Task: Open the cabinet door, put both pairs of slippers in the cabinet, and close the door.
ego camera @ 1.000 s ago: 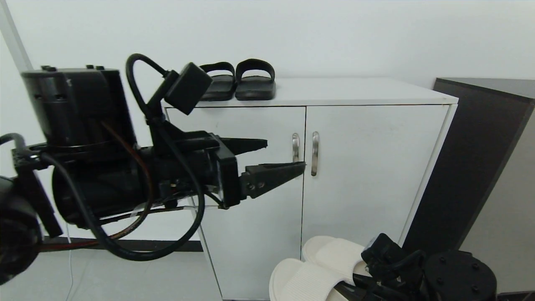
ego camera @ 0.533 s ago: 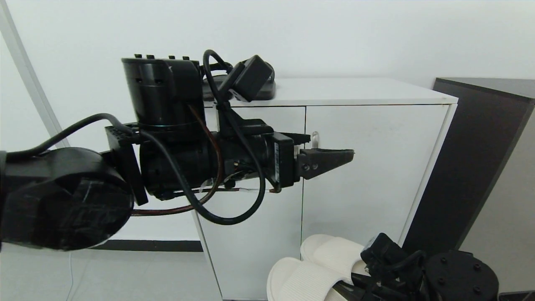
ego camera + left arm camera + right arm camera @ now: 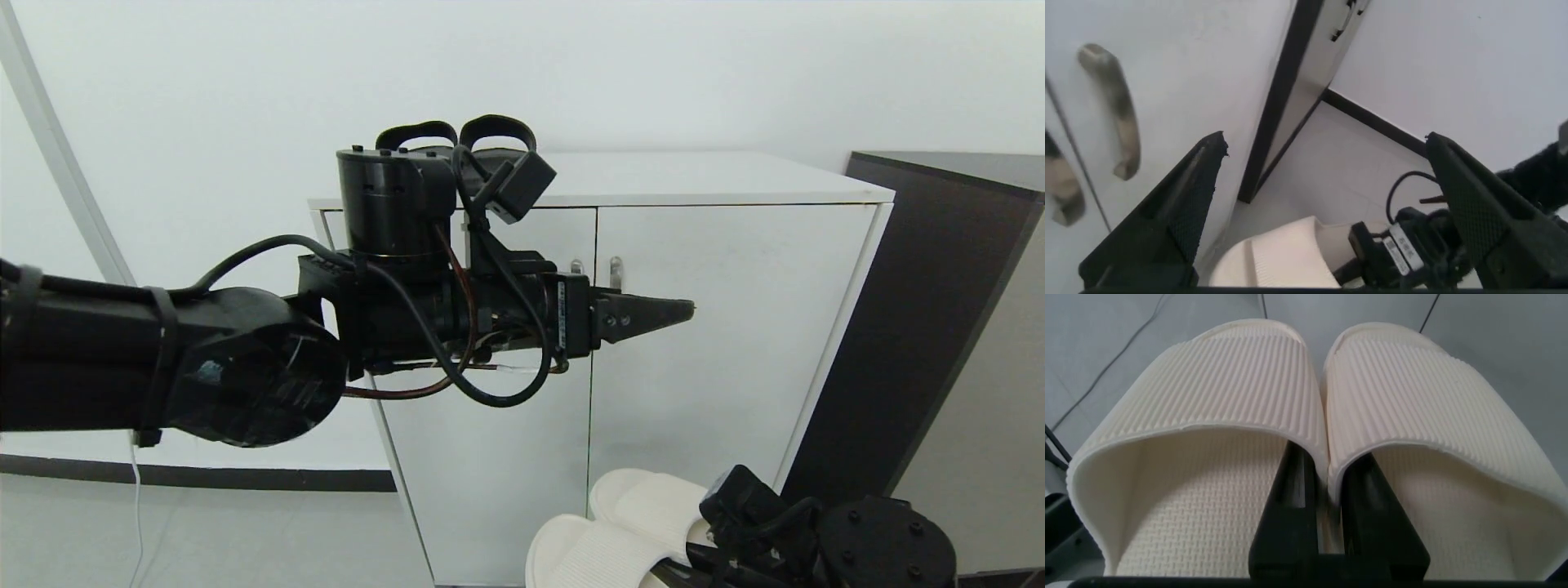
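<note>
Progress: nothing is finished yet, and the door-opening step is in hand.

- Cabinet (image 3: 718, 180): both doors (image 3: 718, 367) sit flush and shut, with the two metal handles (image 3: 1114, 106) side by side at the centre seam.
- Left hand (image 3: 1327, 140): fingers spread wide and gripping nothing. It is held level in front of the doors at handle height. In the head view its tip lies across the right-hand door, just past the handles. Contact with a handle cannot be confirmed.
- Black slippers (image 3: 490, 131): paired on the cabinet top near its left rear corner, partly hidden by the left arm. Untouched.
- Cream slippers (image 3: 1208, 482): carried low, near the foot of the cabinet. The right hand (image 3: 1325, 498) is clenched on the two inner walls, pinching the pair together.

Judgement: one pair is picked up and waiting.

Remaining:
- hook a handle and swing a door open
- load the cream pair
- fetch the black pair from the top and load it
- close the door
</note>
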